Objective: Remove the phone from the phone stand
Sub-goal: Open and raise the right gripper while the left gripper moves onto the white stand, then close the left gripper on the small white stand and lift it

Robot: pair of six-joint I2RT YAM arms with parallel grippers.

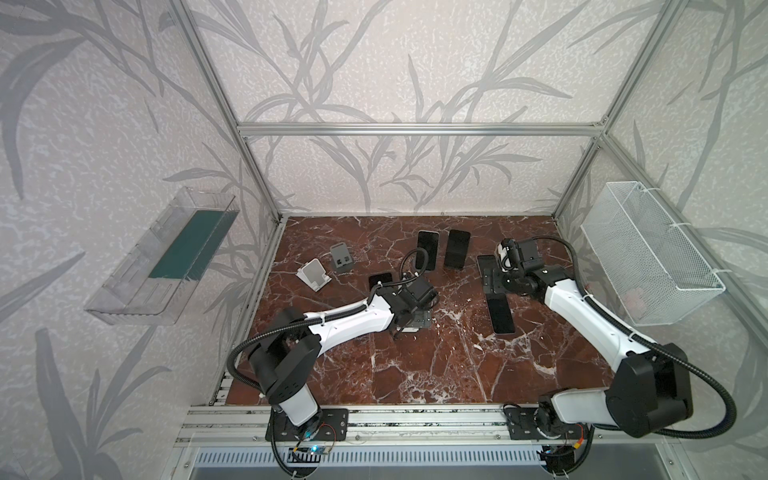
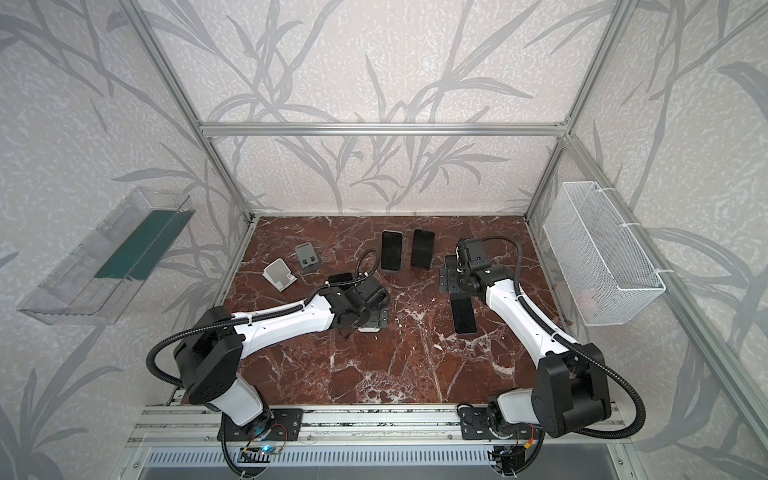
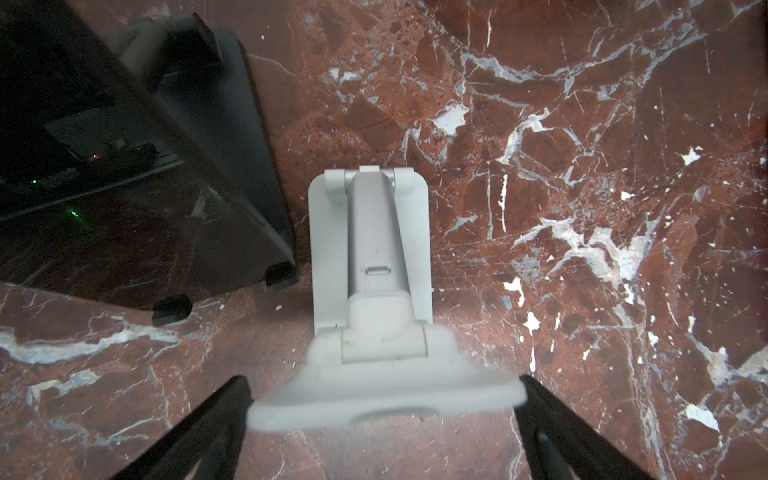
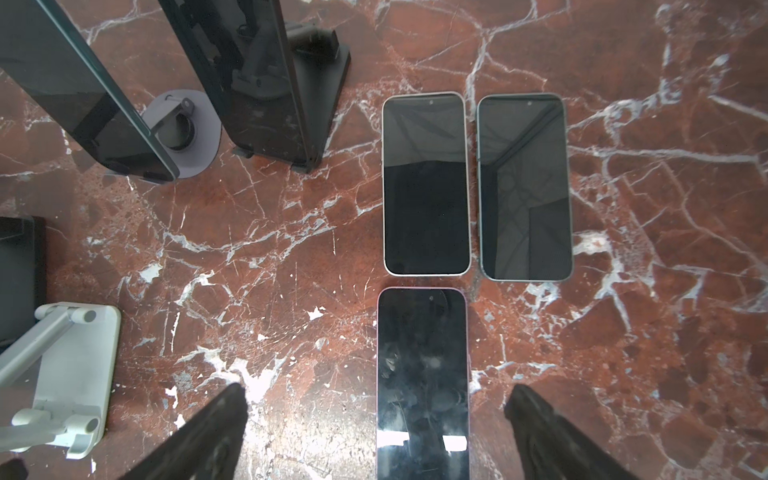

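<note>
Top views: clear bin (image 1: 124, 309) holds sheet (image 1: 187, 245) (green).

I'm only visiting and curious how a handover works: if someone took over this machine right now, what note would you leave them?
The left gripper is open, straddling the top plate of an empty white stand; whether it touches is unclear.
The right gripper is open above the near phone, which lies flat on the table, ungripped.
Done: three phones lie flat: that one, the pale-rimmed phone and the dark-rimmed phone.
To do: three phones sit on stands: the propped phone on the black stand by the left gripper, and two back phones.
</note>
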